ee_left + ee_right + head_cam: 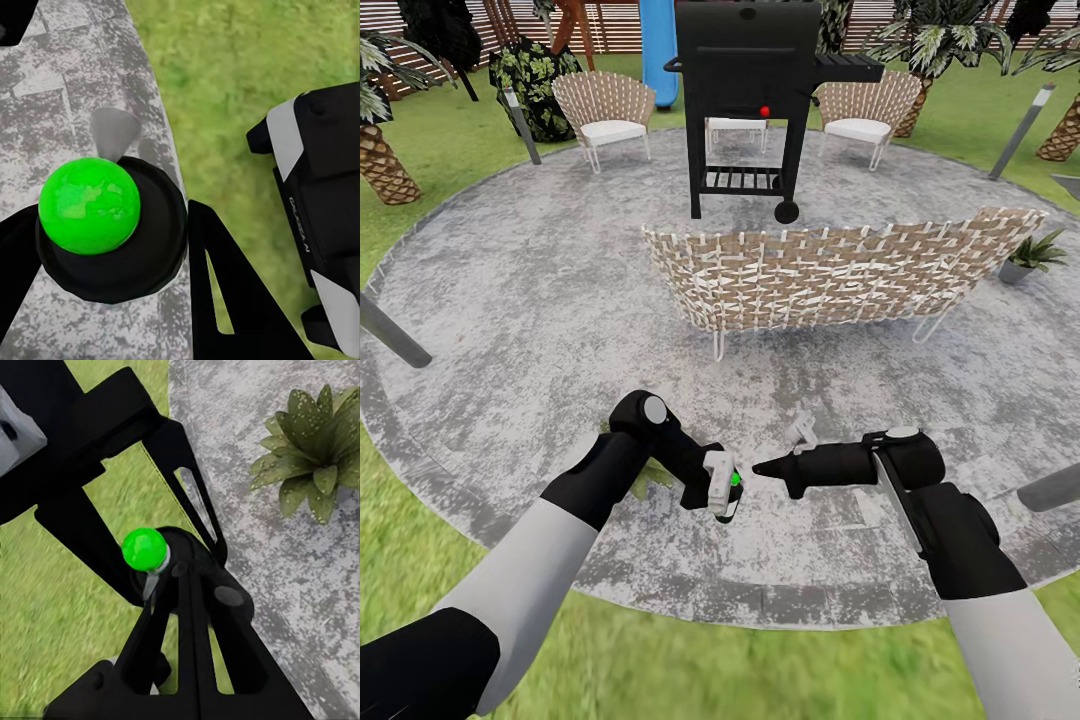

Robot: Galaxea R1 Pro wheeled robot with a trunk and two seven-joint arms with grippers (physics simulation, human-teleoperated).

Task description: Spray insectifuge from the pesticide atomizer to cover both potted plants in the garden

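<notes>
Left tool (722,490) clamped on pesticide atomizer (730,497), black cap with bright green dot (89,205) seated between both fingers (225,300). Atomizer held above stone patio (510,300) near its 6 o'clock edge, beside lawn (420,560). Right tool (765,467) just beside atomizer at 3 o'clock; finger spread cannot be told. 1 potted plant (1032,255) at patio's 3 o'clock, behind wicker sofa (830,275); another potted plant (311,454) on patio.

Two potted plants: one (1032,255) far right beside the sofa, one (313,450) seen from the right wrist. Three wicker chairs (605,112) (863,112), one wicker sofa (830,275), one black grill (748,100) (far, centre), one atomizer (727,497), two grippers (720,483) (765,468).
</notes>
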